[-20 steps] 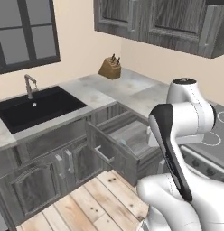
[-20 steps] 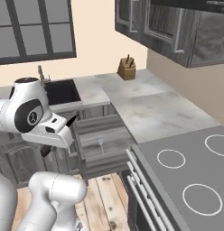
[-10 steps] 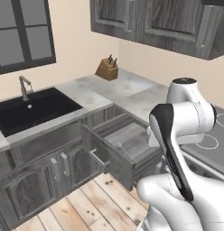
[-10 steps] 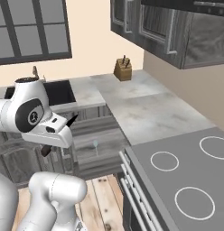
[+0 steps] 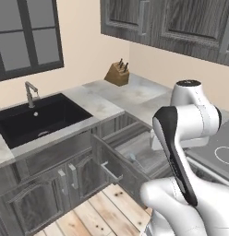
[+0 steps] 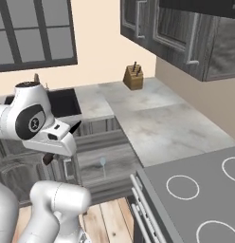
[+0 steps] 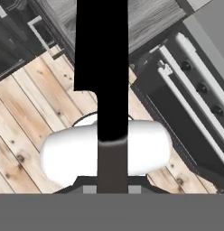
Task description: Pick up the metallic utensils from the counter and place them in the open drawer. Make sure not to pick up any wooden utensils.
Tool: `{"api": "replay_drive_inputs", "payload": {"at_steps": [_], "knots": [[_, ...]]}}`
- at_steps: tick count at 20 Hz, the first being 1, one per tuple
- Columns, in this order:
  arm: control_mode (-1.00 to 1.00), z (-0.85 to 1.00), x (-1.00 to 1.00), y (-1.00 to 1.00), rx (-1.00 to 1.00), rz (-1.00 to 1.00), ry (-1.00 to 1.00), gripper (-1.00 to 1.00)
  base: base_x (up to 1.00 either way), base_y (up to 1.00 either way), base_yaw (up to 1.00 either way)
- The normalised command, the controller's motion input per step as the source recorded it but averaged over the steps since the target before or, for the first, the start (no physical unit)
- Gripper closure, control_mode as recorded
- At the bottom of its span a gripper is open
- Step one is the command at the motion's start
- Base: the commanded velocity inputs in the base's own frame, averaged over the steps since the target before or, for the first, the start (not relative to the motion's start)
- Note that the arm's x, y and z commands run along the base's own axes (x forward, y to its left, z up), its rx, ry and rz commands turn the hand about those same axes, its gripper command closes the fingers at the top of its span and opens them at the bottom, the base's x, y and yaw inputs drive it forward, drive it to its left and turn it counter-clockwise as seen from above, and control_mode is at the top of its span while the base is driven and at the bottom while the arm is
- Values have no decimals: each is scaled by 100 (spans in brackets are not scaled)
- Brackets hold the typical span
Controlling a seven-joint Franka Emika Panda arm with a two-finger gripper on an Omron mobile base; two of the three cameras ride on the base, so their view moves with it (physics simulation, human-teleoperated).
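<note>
Your biggest risk is the open drawer [image 6: 107,163]: it sits ahead of and below the gripper [image 6: 47,158], off toward the sink side, and in the hand view the camera looks past its corner onto plank floor, so a release here drops the knife [image 7: 102,67] on the floor, not in the drawer. You're holding that knife clamped at its handle, blade running straight out from the fingertips in the hand view; the long blade could clip the drawer front or the silver bar handle [image 5: 111,171] if you swing in low. A silver-grey spoon [image 6: 102,163] seems to lie inside the drawer already, just beyond the gripper, so setting the knife on top of it may knock it about. The counter [image 6: 157,123] is well beyond and below the gripper; I can't make out any wooden utensils on it.
</note>
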Motion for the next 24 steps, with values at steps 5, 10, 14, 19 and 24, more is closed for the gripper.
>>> {"api": "replay_drive_inputs", "payload": {"at_steps": [5, 10, 14, 19, 24], "knots": [[-100, 0, 0, 0, 0, 0, 0, 100, 28, 0, 2], [-100, -8, 20, -3, 0, 0, 0, 100, 0, 0, 0], [-100, -46, 80, 0, 0, 16, 0, 100, 0, 0, 0], [-100, -70, 75, -43, 0, 41, 12, 100, 0, 0, 0], [-100, -83, 49, -32, -1, 25, 12, 100, 0, 0, 0]]}}
